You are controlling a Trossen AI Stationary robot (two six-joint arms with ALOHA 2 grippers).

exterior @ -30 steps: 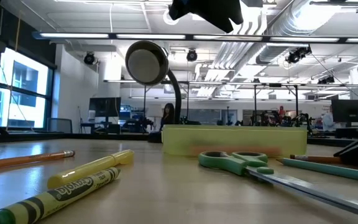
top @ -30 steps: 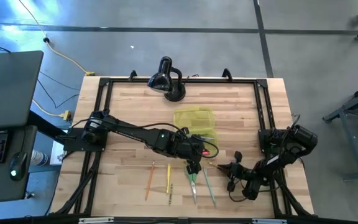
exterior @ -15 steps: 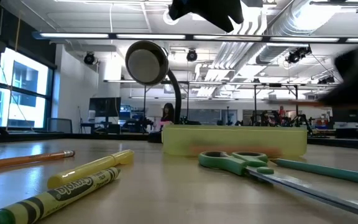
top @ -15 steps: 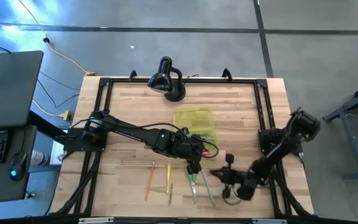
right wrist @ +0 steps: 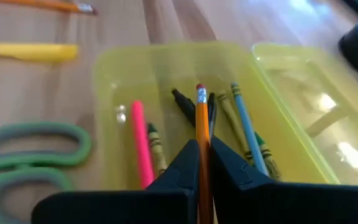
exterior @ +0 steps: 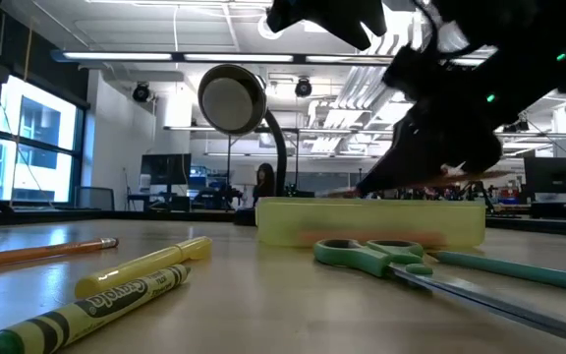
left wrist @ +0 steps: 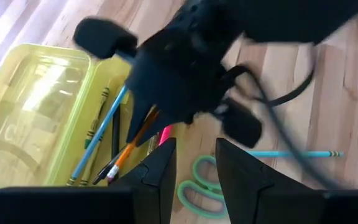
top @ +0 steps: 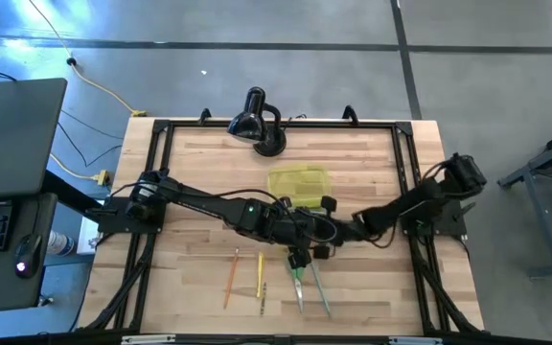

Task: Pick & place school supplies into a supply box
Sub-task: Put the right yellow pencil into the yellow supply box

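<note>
Nearby, green scissors [top: 297,277] lie beside the supply box [top: 302,188].

Bright even ceiling light, soft shadows, motion blur in wrist views.

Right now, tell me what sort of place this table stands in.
Probably an open lab or workshop: exposed ceiling ducts and strip lights overhead, monitor-topped desks far behind the table, and a bare concrete floor around it.
</note>
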